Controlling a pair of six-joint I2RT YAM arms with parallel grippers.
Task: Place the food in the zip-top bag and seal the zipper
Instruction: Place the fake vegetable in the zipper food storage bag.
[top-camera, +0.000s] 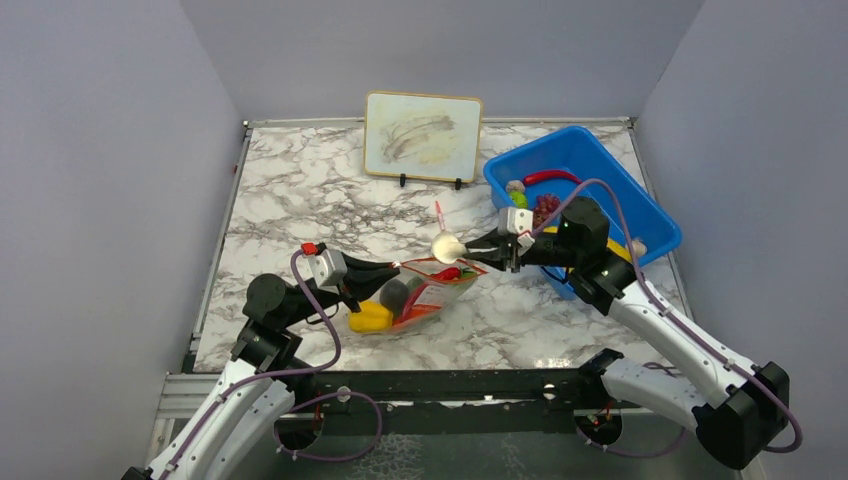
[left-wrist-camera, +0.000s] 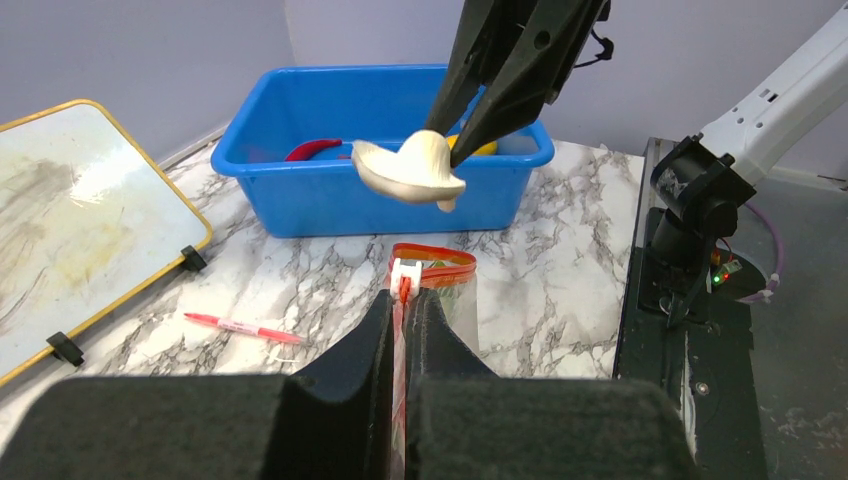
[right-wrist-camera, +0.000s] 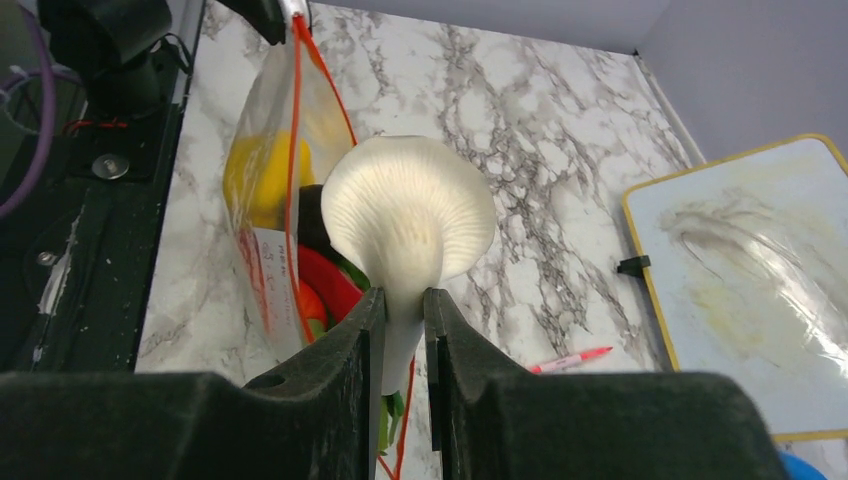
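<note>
The desk (top-camera: 300, 190) has a marble-look top, white w/ grey veins, smooth, w/ a little shine. The zip-top bag (right-wrist-camera: 255, 110) is thin clear plastic, glossy and wrinkled; its zipper (right-wrist-camera: 295, 90) is a red-orange plastic strip. The mushroom (right-wrist-camera: 410, 215) is cream-white plastic, matt, fine ribs on the underside. The bin (left-wrist-camera: 330, 195) is blue plastic, smooth, glossy. The left pincer (left-wrist-camera: 402, 310) and right pincer (right-wrist-camera: 404, 300) are black plastic, matt, slightly grainy. The board (top-camera: 423, 135) has a smooth white face, smeared, w/ a yellow frame.

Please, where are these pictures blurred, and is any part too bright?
Left wrist view: the left gripper near the lens is soft, the mushroom sharp. Right wrist view: the right gripper blurred, the mushroom brightly lit. Top external view: even light, sharp.
</note>
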